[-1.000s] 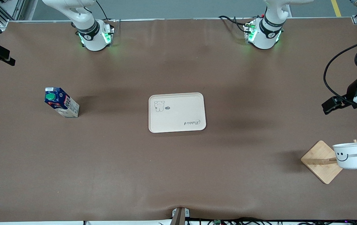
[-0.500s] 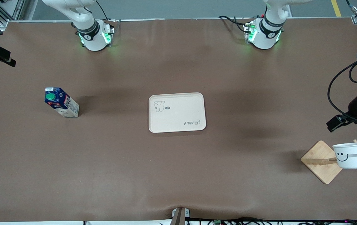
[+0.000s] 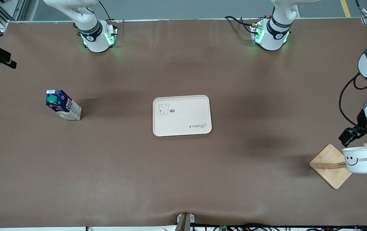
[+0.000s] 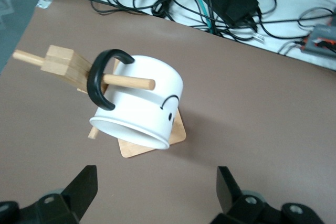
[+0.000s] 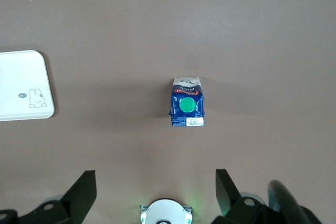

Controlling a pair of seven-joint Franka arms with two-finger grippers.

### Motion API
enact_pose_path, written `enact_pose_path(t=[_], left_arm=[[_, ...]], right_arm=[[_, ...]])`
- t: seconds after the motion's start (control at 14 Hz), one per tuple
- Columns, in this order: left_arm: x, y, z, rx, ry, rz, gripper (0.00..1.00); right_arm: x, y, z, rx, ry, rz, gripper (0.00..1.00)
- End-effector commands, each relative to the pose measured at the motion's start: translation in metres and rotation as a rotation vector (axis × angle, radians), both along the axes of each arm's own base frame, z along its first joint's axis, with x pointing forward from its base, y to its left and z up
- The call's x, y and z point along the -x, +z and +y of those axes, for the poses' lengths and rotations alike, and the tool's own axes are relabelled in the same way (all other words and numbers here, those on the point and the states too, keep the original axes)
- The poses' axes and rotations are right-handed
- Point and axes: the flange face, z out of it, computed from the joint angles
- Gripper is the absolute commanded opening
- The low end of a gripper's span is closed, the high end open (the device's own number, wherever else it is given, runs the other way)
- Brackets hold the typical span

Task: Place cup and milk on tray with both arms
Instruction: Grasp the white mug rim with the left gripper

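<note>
Your cup [image 3: 360, 160] hangs by its handle on a peg of the wooden stand [image 3: 330, 166], at the left arm's end of the table. The left gripper [image 4: 155, 192] is just above it, fingers apart. The tray [image 3: 182, 115] lies mid-table. The milk [image 3: 62, 105] stands toward the right arm's end, under the right gripper [image 5: 155, 192], whose fingers are spread too.

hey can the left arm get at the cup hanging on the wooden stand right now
Probably yes. The left gripper hangs open just above the cup, which hangs by its handle on the stand's peg. Nothing lies between them, though the peg must be cleared when lifting.
</note>
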Motion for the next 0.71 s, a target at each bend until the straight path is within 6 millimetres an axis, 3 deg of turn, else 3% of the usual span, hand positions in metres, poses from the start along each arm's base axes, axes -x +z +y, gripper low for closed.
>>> enact_pose_path(t=[0.0,0.36,0.5,0.64], left_arm=[[-0.006,-0.011,-0.002,-0.003,0.028,-0.046,1.00],[-0.010,-0.063,0.008,0.039,0.024,-0.125,1.00],[-0.012,-0.071,0.012,0.039,0.024,-0.122,1.00],[-0.016,-0.077,0.011,-0.001,-0.006,-0.116,1.00]], right_arm=[[-0.001,0.003,-0.001,0.016,-0.001,-0.009,1.00],[-0.005,-0.001,0.001,0.014,0.003,-0.003,1.00],[-0.011,-0.009,0.000,0.013,0.001,0.012,1.00],[-0.020,-0.001,0.001,0.022,0.002,-0.006,1.00]])
